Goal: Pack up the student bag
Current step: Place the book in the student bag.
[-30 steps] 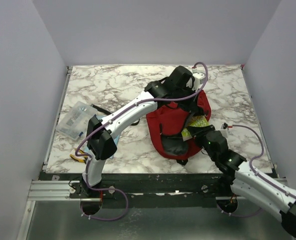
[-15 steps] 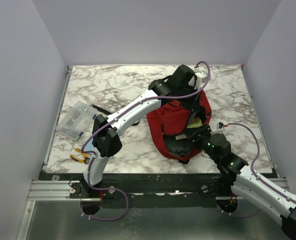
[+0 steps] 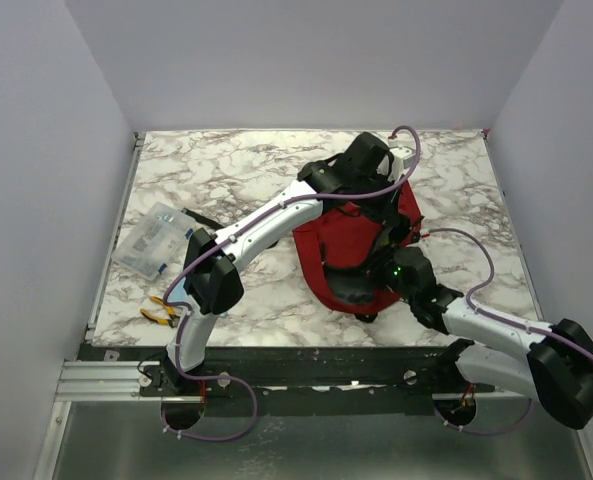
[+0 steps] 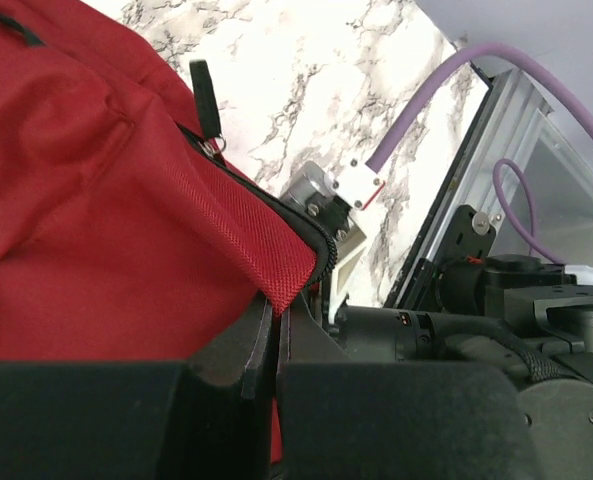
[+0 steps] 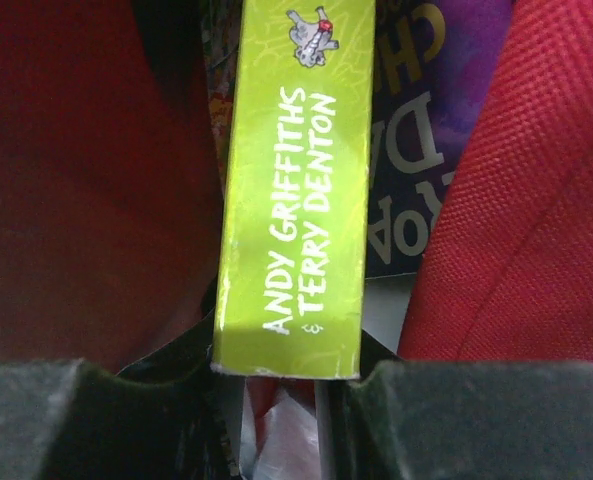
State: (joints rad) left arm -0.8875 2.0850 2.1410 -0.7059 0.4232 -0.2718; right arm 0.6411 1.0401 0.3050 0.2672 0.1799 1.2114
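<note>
The dark-red student bag (image 3: 341,245) lies on the marble table, right of centre, with its opening held apart. My left gripper (image 3: 388,222) reaches over it from the far side. In the left wrist view it (image 4: 276,325) is shut on the bag's zipper edge (image 4: 286,270) and holds the flap up. My right gripper (image 3: 381,262) is in the bag's opening. In the right wrist view it (image 5: 286,375) is slightly open around a lime-green book (image 5: 296,180), spine towards the camera, with red fabric (image 5: 536,200) on both sides. A purple book (image 5: 416,110) lies behind it.
A clear plastic pouch (image 3: 154,238) and a black pen (image 3: 201,217) lie at the left of the table. Yellow-handled pliers (image 3: 158,315) lie near the front left edge. Grey walls close in the table on three sides.
My right gripper has moved down and a little left with the green book, deeper into the bag's opening. My left arm has held the bag's edge almost still.
</note>
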